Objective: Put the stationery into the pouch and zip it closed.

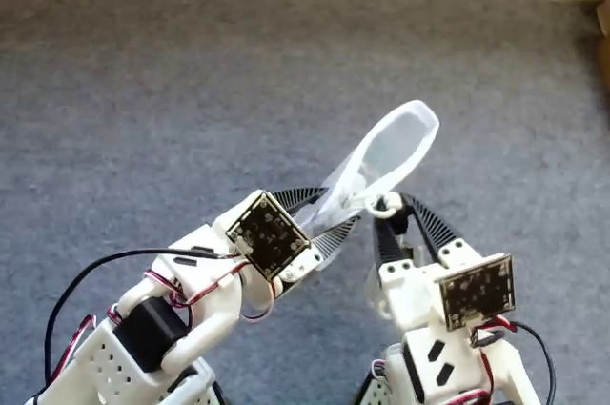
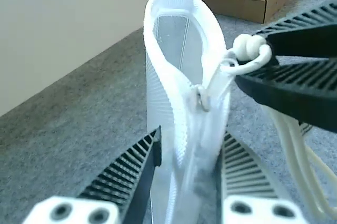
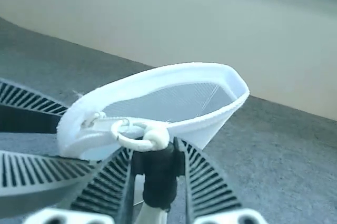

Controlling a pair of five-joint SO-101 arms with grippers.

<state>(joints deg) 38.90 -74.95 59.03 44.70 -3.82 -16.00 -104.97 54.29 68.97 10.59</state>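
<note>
high view: the pouch is up off the grey mat, hanging between the two arms. the left gripper is part open around its near end, and the right gripper sits right at the zip line with the pull cord knot pinched. the far end of the mouth gapes open in a loop.

left wrist view: the left gripper's fingers stand either side of the mesh, not yet squeezing the closed part. the zip slider is partway along: shut below it, wide open above. there's a greyish shape low inside, but i can't tell what it is. a cardboard box sits in the back corner with a few small dark cylinders in it.

right wrist view: the knot is gripped tight between the right gripper's ribbed fingers, and the cord runs to the slider at the end of the open loop.

so i'd say we're mid zip-up. the next move probably needs the right arm to draw the cord along the mouth toward the far end while the left holds firm, otherwise the mesh just bunches up and the slider jams.
</note>
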